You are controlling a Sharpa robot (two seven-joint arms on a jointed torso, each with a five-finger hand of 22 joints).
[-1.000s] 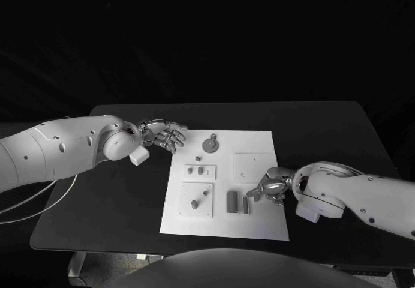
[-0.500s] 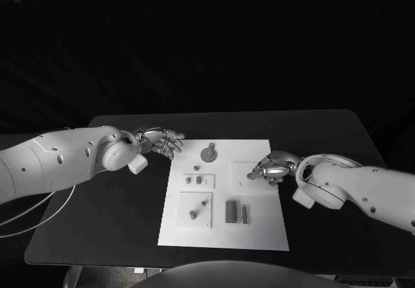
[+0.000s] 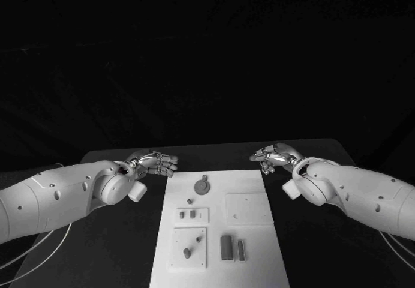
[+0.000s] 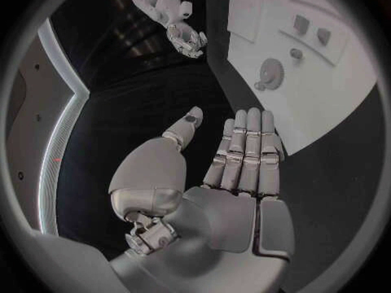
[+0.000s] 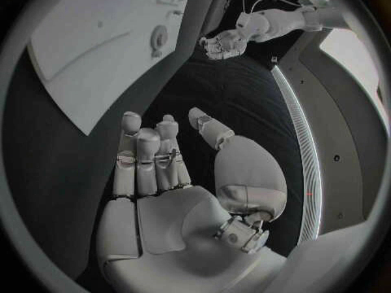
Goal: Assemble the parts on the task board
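Black counter (image 3: 104, 252) is carrying the white board (image 3: 259, 252), its small parts (image 3: 226, 246) lying untouched. Both hands, left (image 3: 154, 163) and right (image 3: 274, 156), are hovering off its far corners, fingers (image 4: 248, 146) partly bent and empty. Next, 1 hand should be reaching for a part.

ARMS: two, smooth white rounded shells, small dark screw holes | LEFT robot hand (image 3: 154, 163): silver, segmented metal fingers, white palm plate | RIGHT robot hand (image 3: 271, 157): same build | CABLES: thin white, beside left arm (image 3: 52, 201)
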